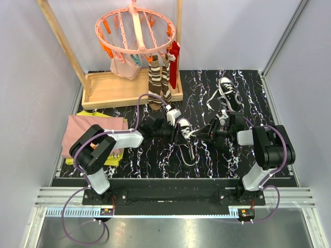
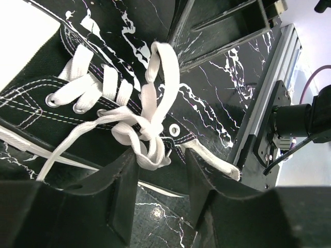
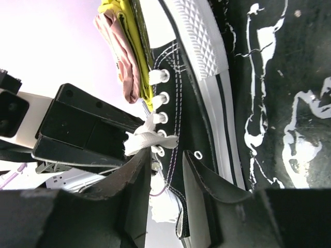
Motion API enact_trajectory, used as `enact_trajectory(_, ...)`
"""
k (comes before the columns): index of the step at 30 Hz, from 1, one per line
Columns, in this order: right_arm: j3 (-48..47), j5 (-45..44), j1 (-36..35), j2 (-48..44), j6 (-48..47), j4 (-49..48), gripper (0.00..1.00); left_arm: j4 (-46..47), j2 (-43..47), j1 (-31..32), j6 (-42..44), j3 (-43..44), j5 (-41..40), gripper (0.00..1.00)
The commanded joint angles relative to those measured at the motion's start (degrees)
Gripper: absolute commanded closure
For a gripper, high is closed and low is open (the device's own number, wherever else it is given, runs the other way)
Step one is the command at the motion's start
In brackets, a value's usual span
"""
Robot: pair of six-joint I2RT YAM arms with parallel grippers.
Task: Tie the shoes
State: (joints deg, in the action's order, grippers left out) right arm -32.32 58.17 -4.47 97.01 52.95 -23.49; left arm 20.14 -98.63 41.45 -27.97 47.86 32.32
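**At mid-table, both arms meet over one sneaker**

On the black marbled mat [image 1: 155, 163], the near shoe [image 1: 185, 135] sits upright between the two arms. Its white laces [image 2: 150, 129] are bunched in a loose knot over the eyelets.

The left gripper [image 2: 160, 157] has its jaws about a third apart. The knot sits between the tips and touches one finger [image 2: 126, 181] only, so nothing is pinched.

The right gripper [image 3: 165, 155] comes in from the other side, jaws partly apart, straddling the shoe's eyelet edge. A scrap of lace lies by one finger. I cannot tell whether it grips anything.

The second shoe [image 1: 226, 88] lies well apart at the far right of the mat. Striped socks [image 1: 158, 82] hang from a pink hanger [image 1: 135, 28], and folded cloths [image 1: 95, 129] lie at the left.
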Motion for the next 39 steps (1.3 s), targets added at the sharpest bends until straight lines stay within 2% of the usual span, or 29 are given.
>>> enact_trajectory(1, 0.85, 0.98, -0.45, -3.14, -0.3, 0.81, 0.59, 2.27, 0.19, -0.06, -0.07, -0.48, -0.85, 0.6)
enact_trajectory(5, 0.85, 0.36, -0.36, -3.76, -0.74, 2.21, 0.57, 2.8, 0.28, -0.06, -0.42, -0.39, -0.94, 0.72)
enact_trajectory(6, 0.85, 0.71, -0.45, -3.67, -0.74, 2.3, 0.57, 2.89, 0.19, 0.03, -0.51, -0.39, -0.94, 0.79)
enact_trajectory(9, 1.37, 1.07, -0.37, -4.81, -0.83, 3.44, 0.53, 2.8, 0.19, 0.03, -0.6, -0.31, -1.03, 0.9)
enact_trajectory(12, 1.91, -0.16, -0.45, -5.52, -1.35, 5.2, 0.55, 3.15, 0.02, 0.03, -0.86, -0.31, -0.94, 0.94)
enact_trajectory(15, 1.2, -0.6, -0.45, -3.59, -1.36, 5.12, 0.61, 3.68, -0.25, 0.03, -1.21, -0.31, -0.85, 0.99)
enact_trajectory(18, 0.94, -0.17, -0.54, -2.44, -0.48, 3.72, 0.68, 3.77, -0.25, -0.05, -1.39, -0.22, -0.94, 1.0)
enact_trajectory(19, 1.11, 0.18, -0.63, -2.62, -0.3, 3.36, 0.72, 3.77, -0.25, 0.03, -1.3, -0.31, -1.03, 1.0)
enact_trajectory(20, 1.64, 0.45, -0.63, -3.4, -0.3, 2.84, 0.84, 3.68, -0.25, -0.05, -1.48, -0.31, -1.03, 1.0)
enact_trajectory(22, 2.17, 1.24, -0.45, -4.81, -0.65, 3.27, 0.9, 3.68, -0.25, -0.14, -1.48, -0.39, -1.03, 1.0)
enact_trajectory(28, 3.22, 0.28, 1.57, -11.4, -3.64, 9.68, 0.88, 3.76, -0.16, -0.14, -1.3, -0.4, -1.03, 1.0)
enact_trajectory(30, 2.61, 0.01, 1.31, -10.53, -4.69, 11.18, 0.77, 3.94, -0.25, -0.23, -1.39, -0.39, -0.94, 1.0)
enact_trajectory(37, 1.82, -0.34, -1.23, -4.73, -0.3, 4.07, 0.77, 4.91, -0.6, -0.14, -1.92, -0.57, -1.29, 1.0)
enact_trajectory(39, 1.38, -1.74, -1.94, -4.64, 1.1, 2.84, 0.73, 4.99, -0.69, -0.14, -1.92, -0.75, -1.38, 1.0)
